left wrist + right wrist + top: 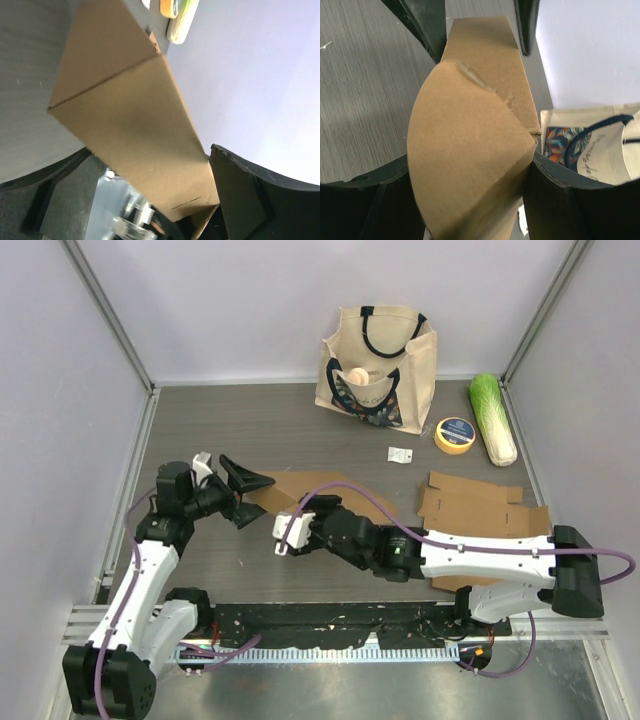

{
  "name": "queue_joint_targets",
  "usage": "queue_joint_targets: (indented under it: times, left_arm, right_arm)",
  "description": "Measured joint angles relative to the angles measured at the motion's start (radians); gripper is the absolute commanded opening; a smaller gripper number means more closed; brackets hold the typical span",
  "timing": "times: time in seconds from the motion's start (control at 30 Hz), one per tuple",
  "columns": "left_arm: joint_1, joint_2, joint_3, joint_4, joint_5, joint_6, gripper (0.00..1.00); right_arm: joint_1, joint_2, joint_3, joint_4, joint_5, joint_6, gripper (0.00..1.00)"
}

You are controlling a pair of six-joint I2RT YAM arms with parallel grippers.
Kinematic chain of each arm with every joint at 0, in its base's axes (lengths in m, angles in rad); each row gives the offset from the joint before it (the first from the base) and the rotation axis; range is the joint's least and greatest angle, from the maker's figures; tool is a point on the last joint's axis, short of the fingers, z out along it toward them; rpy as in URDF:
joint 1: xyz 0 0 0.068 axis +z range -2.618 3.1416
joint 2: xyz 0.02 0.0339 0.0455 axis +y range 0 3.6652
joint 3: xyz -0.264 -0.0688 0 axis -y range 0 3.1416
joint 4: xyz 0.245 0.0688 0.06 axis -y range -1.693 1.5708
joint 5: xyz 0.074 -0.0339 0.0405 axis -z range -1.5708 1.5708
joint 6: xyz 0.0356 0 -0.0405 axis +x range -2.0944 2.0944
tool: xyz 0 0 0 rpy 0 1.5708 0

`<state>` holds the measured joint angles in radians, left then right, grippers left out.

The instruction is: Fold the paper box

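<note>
The paper box (310,485) is a brown cardboard piece, partly folded, held up over mid-table between both arms. In the right wrist view the paper box (470,150) bulges between my right gripper's (470,200) black fingers (570,200), which press on both of its sides. My right gripper (300,512) reaches in from the right. My left gripper (258,498) stands open around the box's left end. In the left wrist view the paper box (130,115) touches one finger (245,195), with a gap on the other side of my left gripper (150,200).
A flat cardboard sheet (480,508) lies at the right, partly under the right arm. At the back stand a canvas tote bag (375,365), a yellow tape roll (455,435), a napa cabbage (493,418) and a small white tag (401,454).
</note>
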<state>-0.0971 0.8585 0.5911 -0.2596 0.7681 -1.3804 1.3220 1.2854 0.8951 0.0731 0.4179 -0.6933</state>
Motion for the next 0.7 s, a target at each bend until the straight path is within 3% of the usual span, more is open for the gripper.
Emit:
queue_joint_targets:
  times: [0.33, 0.53, 0.7]
  left_arm:
    - [0.007, -0.235, 0.117, -0.229, -0.263, 0.505, 1.0]
    - [0.007, -0.304, 0.137, -0.359, -0.419, 0.633, 0.98]
    - [0.007, -0.305, 0.149, -0.401, -0.494, 0.676, 0.98]
  right_arm:
    - [-0.017, 0.06, 0.41, -0.622, 0.053, 0.239, 0.45]
    - [-0.069, 0.333, 0.734, -0.991, -0.077, 0.349, 0.45]
    - [-0.128, 0.552, 0.871, -1.156, -0.189, 0.356, 0.6]
